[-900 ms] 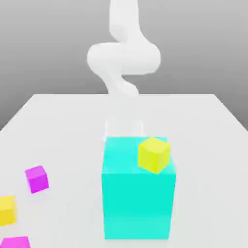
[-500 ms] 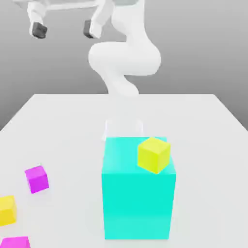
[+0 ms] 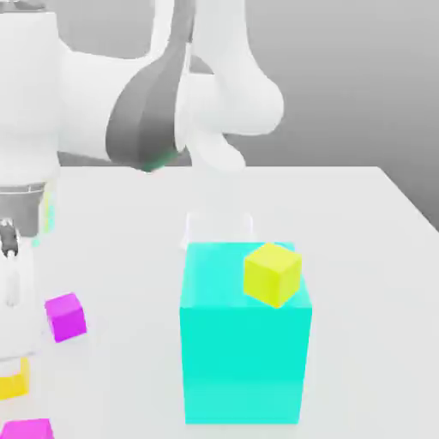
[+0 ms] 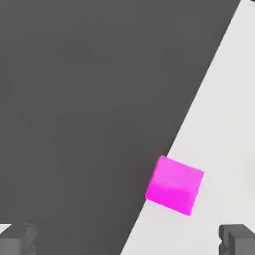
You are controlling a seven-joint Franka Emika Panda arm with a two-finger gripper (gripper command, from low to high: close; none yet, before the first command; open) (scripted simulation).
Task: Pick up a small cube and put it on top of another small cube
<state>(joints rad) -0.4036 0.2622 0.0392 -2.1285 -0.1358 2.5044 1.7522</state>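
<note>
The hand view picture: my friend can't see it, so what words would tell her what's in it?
A small magenta cube sits right at the edge of a white table, with dark floor beyond the edge. The gripper's two dark fingertips peek in, spread wide apart and holding nothing.

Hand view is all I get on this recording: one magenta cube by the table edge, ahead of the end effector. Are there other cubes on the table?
Observer: Yes. The exterior view shows two magenta ones at its left, a farther magenta cube and a nearer magenta cube.
Operator: Any other colours?
Observer: A yellow cube lies between those two, partly hidden by the arm.
Operator: Anything larger?
Observer: A big cyan block stands mid-table, with a second yellow cube resting on its top, toward the exterior view's right.
</note>
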